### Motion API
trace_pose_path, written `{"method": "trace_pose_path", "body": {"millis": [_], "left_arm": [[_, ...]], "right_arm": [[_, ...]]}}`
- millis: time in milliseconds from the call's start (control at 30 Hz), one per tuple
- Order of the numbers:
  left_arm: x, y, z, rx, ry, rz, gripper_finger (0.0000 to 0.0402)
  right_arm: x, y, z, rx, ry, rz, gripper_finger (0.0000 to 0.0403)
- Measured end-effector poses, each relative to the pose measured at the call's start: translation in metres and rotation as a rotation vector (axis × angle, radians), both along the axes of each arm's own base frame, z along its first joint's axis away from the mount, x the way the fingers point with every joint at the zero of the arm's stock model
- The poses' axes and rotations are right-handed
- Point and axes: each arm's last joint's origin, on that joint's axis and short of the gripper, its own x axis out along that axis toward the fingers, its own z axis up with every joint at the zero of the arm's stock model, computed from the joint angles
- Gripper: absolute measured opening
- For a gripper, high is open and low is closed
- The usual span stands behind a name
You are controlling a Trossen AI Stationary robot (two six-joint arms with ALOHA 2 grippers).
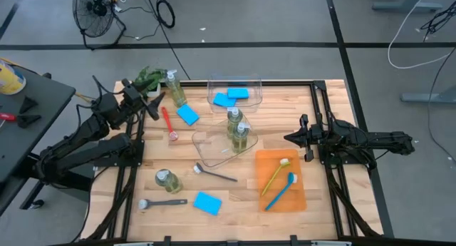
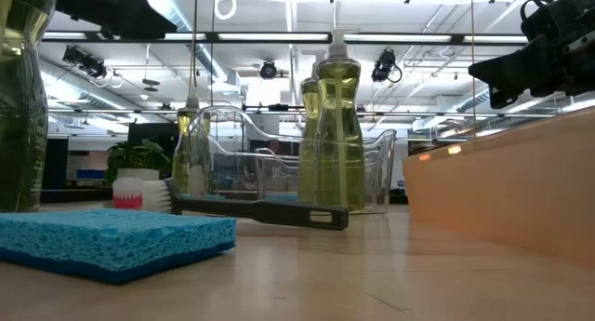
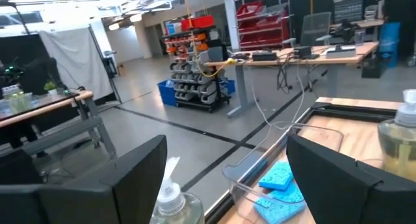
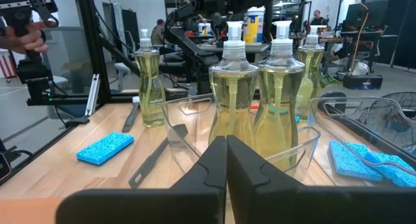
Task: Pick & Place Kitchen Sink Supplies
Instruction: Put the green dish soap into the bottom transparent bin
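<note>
Four pump bottles are on the table: two standing together in the clear bin [image 1: 217, 147] at the middle [image 1: 238, 132], one near the front left [image 1: 167, 180], and one at the far left [image 1: 174, 88], just beside the leafy plant [image 1: 148, 78]. That last bottle is the one I would watch, because the left gripper [image 1: 153, 103] hangs close by it with its fingers [image 3: 140, 178] spread wide, and in its wrist view the pump head [image 3: 170, 185] sits right between them, low and near. If the arm drops or closes slightly off line, a finger could knock the tall narrow bottle over, and it would likely roll toward the table's edge or into the plant. The red brush [image 1: 168, 123] and a blue sponge [image 1: 188, 115] lie just beside that spot, so a sweeping approach could shove them too. Two more sponges rest in the far clear bin [image 1: 251, 84], another [image 1: 207, 202] near the front edge, with dark grey brushes [image 1: 214, 174] nearby, and the yellow-green brush [image 1: 275, 175] and blue brush [image 1: 281, 191] lie on the orange tray [image 1: 269, 159]. The right gripper [image 1: 291, 138] waits at the right side with its fingers pressed together, holding nothing, pointed at the two bottles in the bin; a forward move with shut fingers would push rather than grasp, and could tip both bottles or slide the light bin.
</note>
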Motion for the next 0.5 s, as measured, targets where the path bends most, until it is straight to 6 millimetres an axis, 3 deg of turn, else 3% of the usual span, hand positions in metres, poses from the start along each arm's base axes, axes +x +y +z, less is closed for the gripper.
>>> {"method": "trace_pose_path", "body": {"millis": [500], "left_arm": [[-0.0009, 0.0007, -0.0003, -0.041, -0.038, 0.036, 0.0319]], "right_arm": [[0.0000, 0.0000, 0.0000, 0.000, 0.000, 0.000, 0.0007]]}}
